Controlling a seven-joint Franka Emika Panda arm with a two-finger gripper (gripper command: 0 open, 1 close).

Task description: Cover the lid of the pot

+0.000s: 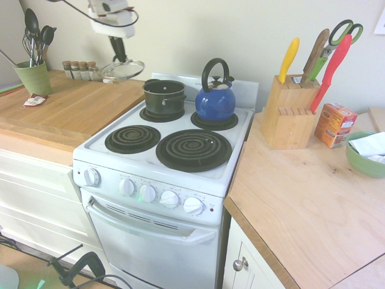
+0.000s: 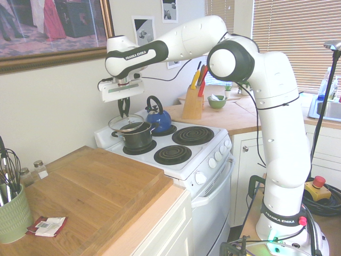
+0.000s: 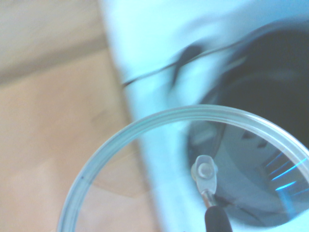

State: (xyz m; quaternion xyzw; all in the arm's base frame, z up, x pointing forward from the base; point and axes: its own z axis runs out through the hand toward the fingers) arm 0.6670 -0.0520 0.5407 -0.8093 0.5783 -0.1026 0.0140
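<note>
The tool (image 1: 118, 58) hangs in the air with its fingers pinched on the small knob at the centre of the lid (image 1: 123, 70), which dangles below it clear of every surface and slightly tilted. In the first exterior view the lid sits above the edge of the wooden bench (image 1: 66, 108) just left of the stove (image 1: 162, 156), with the spice jars (image 1: 79, 69) behind it. The second exterior view shows the lid (image 2: 126, 124) just above and beside the pot (image 2: 137, 136), overlapping its rim from that angle but not resting on it (whether the two touch cannot be told there). The pot (image 1: 163, 96) is black, open on top, and stands on the rear left burner; the blue kettle (image 1: 215, 99) stands on the rear right burner just beside it. The two front burners are bare. In the wrist view the lid's clear rim (image 3: 145, 125) arcs across the bench and the white stove top, with the dark pot (image 3: 275, 96) blurred beyond it. A green cup of utensils (image 1: 33, 75) stands at the far left of the bench, and a knife block (image 1: 290, 111) stands on the bench to the stove's right.
</note>
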